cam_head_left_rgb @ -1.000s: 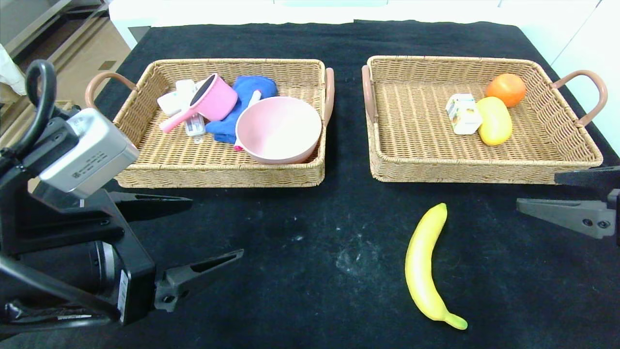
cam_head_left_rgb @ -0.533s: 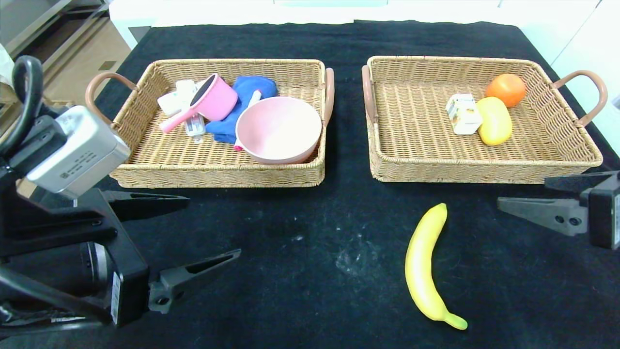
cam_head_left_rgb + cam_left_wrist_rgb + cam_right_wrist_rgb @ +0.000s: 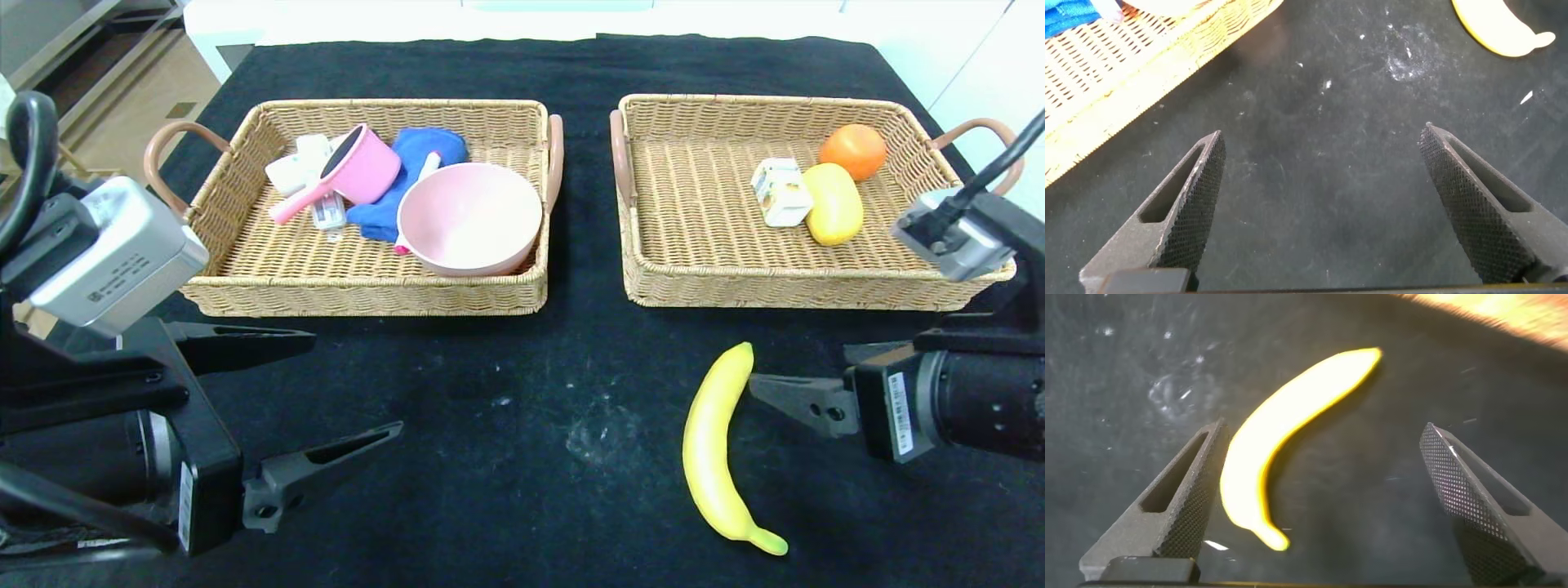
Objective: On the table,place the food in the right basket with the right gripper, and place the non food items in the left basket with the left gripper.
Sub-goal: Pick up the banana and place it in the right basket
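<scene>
The right gripper [image 3: 804, 384] is showing only one finger clearly in the head view, the other being hidden behind its wrist; the wrist view is showing its jaws spread wide, empty. Since a second ago it has been moving inward from the table's right edge toward the banana [image 3: 718, 453], a smooth curved fruit lying on the black cloth before the woven wicker right basket [image 3: 808, 286]. The left gripper [image 3: 355, 384] is hovering wide open near the table's front-left corner.
</scene>
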